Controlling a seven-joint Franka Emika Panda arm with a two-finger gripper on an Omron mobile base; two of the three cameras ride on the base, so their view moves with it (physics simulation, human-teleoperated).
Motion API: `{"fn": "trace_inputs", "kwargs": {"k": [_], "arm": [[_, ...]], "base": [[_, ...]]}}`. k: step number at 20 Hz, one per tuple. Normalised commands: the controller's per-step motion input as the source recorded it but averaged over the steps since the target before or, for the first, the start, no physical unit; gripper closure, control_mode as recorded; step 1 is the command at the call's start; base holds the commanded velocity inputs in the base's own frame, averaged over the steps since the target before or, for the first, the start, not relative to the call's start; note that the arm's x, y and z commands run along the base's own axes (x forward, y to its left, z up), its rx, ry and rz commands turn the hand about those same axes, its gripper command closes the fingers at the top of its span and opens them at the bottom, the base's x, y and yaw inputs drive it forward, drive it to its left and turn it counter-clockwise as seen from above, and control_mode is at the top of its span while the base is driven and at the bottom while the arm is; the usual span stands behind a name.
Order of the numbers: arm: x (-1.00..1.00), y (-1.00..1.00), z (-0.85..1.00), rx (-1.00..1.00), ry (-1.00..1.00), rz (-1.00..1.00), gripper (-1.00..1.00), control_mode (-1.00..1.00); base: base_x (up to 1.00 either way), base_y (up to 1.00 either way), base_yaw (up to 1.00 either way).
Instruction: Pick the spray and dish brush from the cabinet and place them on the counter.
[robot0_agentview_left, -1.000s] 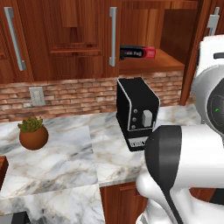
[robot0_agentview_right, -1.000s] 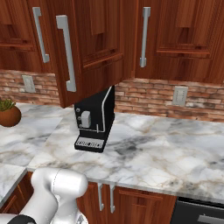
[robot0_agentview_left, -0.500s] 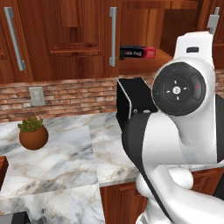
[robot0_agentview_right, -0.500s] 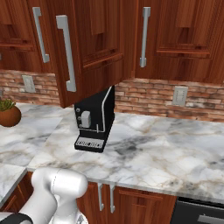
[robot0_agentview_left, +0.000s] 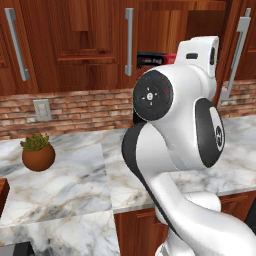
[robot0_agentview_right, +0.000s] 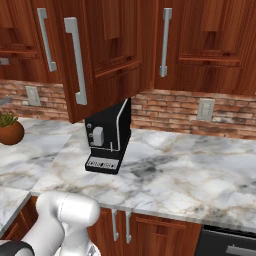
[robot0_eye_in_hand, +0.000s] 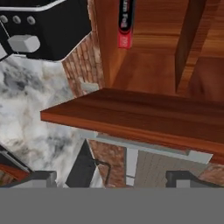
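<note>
The cabinet (robot0_agentview_left: 95, 45) of reddish-brown wood hangs over the counter (robot0_agentview_left: 75, 180), and one of its doors (robot0_agentview_right: 95, 55) stands swung open. In the hand view my gripper (robot0_eye_in_hand: 111, 179) is open, its fingertips (robot0_eye_in_hand: 41, 178) far apart with nothing between them. It faces a wooden edge of the cabinet (robot0_eye_in_hand: 131, 118) with the inside beyond. The spray and the dish brush are out of view. My arm (robot0_agentview_left: 175, 130) rises large in front of the cabinet opening in the left base view.
A long black-and-red box (robot0_eye_in_hand: 124, 24) lies inside the cabinet, also seen as the box (robot0_agentview_left: 150, 59). A black coffee machine (robot0_agentview_right: 107, 140) stands on the counter under the open door. A potted plant (robot0_agentview_left: 37, 155) sits at the left. The open door (robot0_agentview_left: 235, 55) is at the right of the opening.
My arm has swung up and leftwards in the left base view and now covers the coffee machine. In the right base view it has shifted a little at the lower left, and parts of the gripper have come in at the left edge. The gripper stays open.
</note>
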Motion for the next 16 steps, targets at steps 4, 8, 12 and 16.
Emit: {"fn": "trace_inputs", "kwargs": {"k": [4,8,12,16], "arm": [[0.34,0.00,-0.03,0.00,-0.03,-0.13,-1.00,-1.00],[0.37,0.00,-0.05,0.00,-0.03,-0.10,-1.00,-1.00],[0.39,0.00,-0.06,0.00,-0.05,-0.05,-1.00,-1.00],[0.34,0.00,-0.11,0.03,-0.07,0.00,-1.00,-1.00]], "base": [[0.00,0.00,0.00],[0.00,0.00,0.00],[0.00,0.00,0.00],[0.00,0.00,0.00]]}}
